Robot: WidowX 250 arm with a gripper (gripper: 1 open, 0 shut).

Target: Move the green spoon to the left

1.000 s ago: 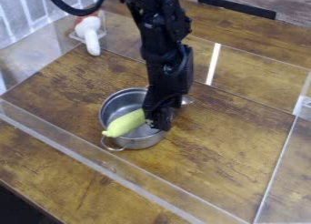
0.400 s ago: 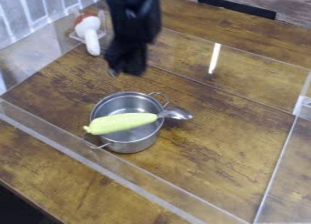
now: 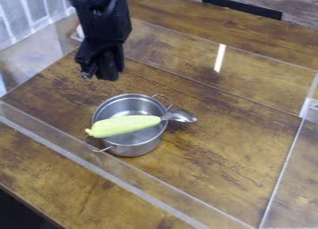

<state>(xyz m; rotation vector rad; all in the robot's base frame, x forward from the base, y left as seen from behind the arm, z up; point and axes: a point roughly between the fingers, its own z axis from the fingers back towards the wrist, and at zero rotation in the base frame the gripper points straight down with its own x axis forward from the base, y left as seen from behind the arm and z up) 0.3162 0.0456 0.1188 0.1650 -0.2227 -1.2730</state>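
The green spoon (image 3: 125, 127) lies across the round steel pot (image 3: 130, 138). Its yellow-green handle rests over the pot's front left, and its silver bowl (image 3: 181, 117) hangs out past the right rim onto the wood. My black gripper (image 3: 97, 71) hangs in the air up and to the left of the pot, well apart from the spoon. Its dark fingers look somewhat apart, open, with nothing between them.
Clear acrylic walls fence in the wooden table; one low edge (image 3: 74, 149) runs along the front and one panel (image 3: 284, 168) stands at the right. A white object (image 3: 78, 32) at the back left is mostly hidden behind the gripper.
The gripper let go of the spoon at the pot, rose and moved up and to the left. The spoon went from tilted in the pot to lying across its rim.
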